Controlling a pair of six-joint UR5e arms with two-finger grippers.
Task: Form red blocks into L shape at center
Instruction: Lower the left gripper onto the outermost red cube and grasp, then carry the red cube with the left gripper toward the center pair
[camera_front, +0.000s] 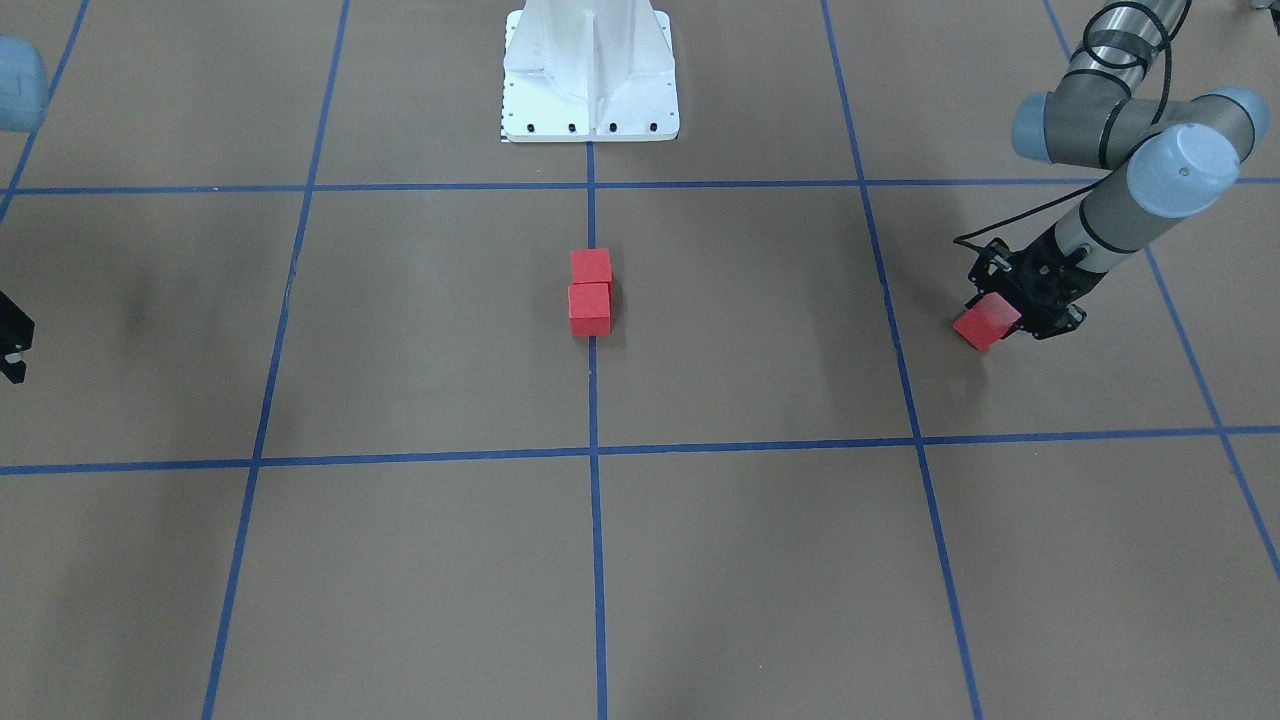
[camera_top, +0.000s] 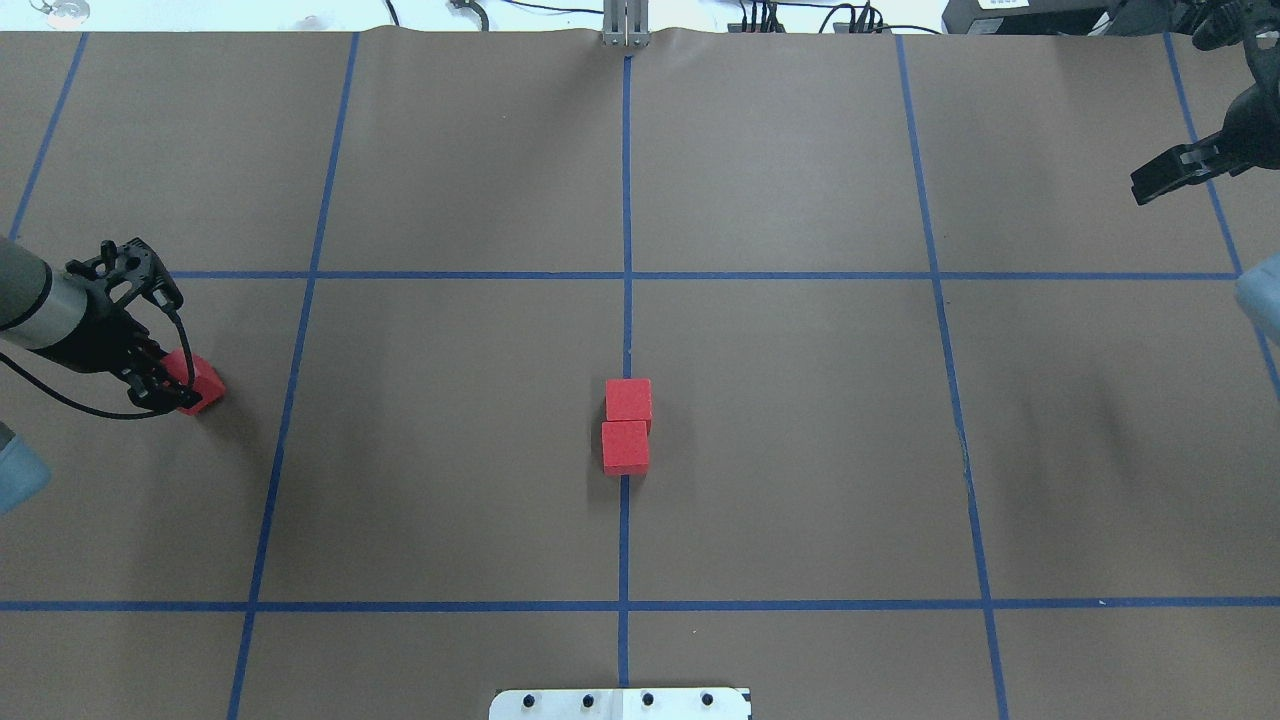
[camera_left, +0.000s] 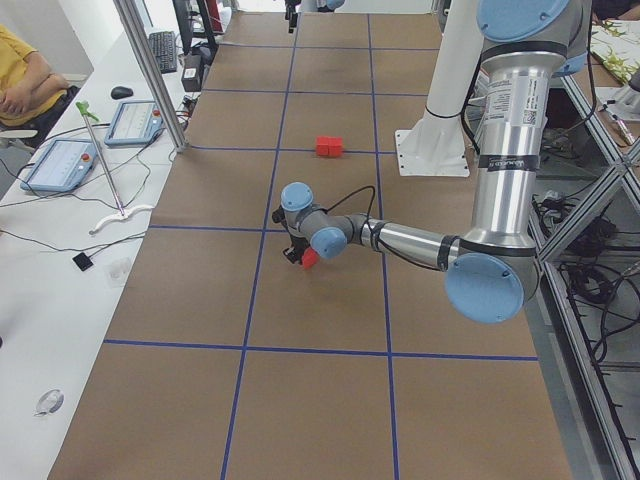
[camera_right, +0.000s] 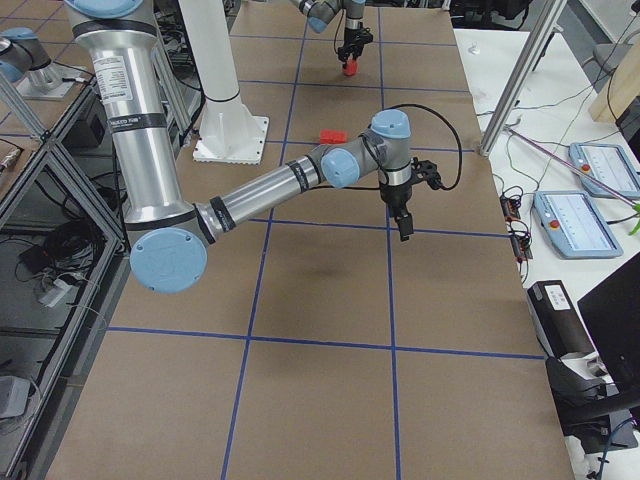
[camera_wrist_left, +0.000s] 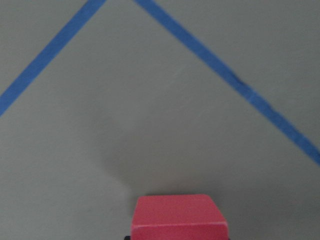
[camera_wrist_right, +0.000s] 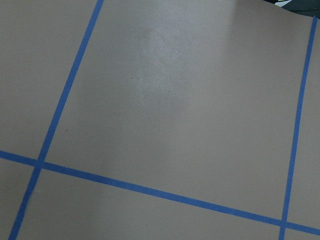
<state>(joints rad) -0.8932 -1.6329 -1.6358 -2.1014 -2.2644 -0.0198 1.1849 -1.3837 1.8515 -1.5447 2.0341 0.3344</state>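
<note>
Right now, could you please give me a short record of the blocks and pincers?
Center: two red blocks touching, in line along the middle tape line.
Stray: third red block at the robot's left, off center.
Left arm: left pincer shut on the third red block.
Right arm: right pincer holds nothing; open or shut unclear.
L shape: not yet formed.

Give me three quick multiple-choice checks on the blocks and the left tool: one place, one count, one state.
1. Where does the block pair sit?
A) on the middle line, touching
B) in a corner square
C) apart, in separate squares
2. How many red blocks show?
A) two
B) three
C) four
3. The left tool is:
A) open, empty
B) shut on the third block
C) out of view

Key: 1A, both lie over the tape, faces together. 2B, the pair plus one at the left tool. 3B, its fingers clamp the cube in the overhead view.
</note>
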